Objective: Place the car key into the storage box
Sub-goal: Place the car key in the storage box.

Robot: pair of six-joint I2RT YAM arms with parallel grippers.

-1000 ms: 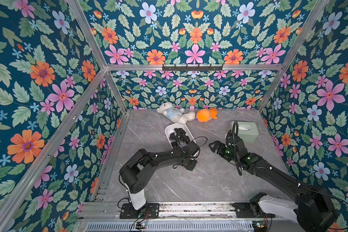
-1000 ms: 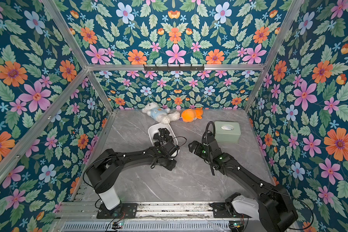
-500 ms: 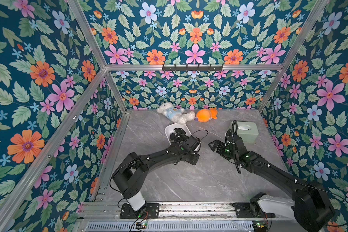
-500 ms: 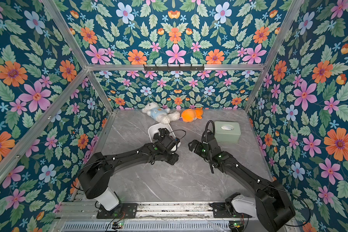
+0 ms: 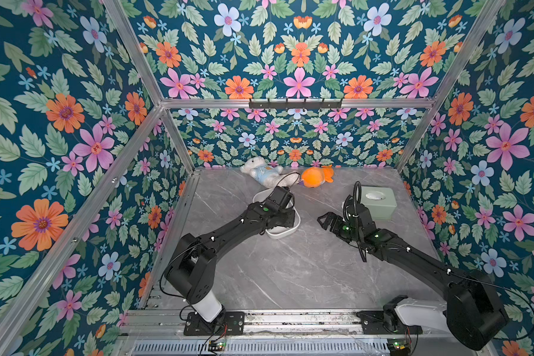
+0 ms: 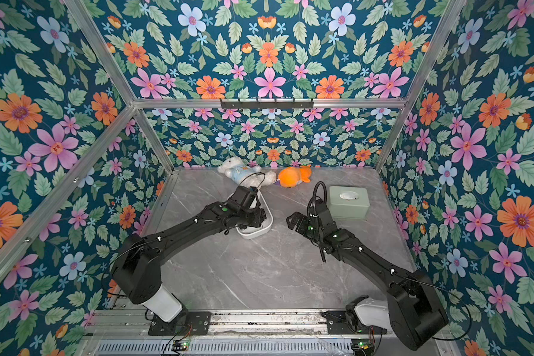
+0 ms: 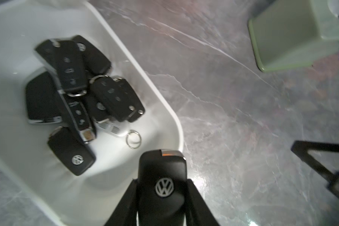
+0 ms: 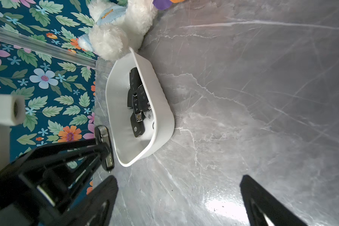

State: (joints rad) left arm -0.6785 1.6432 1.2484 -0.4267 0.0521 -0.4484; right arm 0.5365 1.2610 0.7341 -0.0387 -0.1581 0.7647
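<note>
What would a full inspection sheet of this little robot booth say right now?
Surface: grey marbled tabletop, some glare.
Job's things: car key by the white storage box's corner rim, not yet released; several black car keys and a loose key ring inside.
Clutter: white teddy bear, orange plush toy, sage-green tissue box.
Hands: left hand shut on the car key; right hand open, empty.
Cables: black loop at the left wrist, ribbed hose at the right.
Surroundings: floral walls, aluminium frame, hook rail.
</note>
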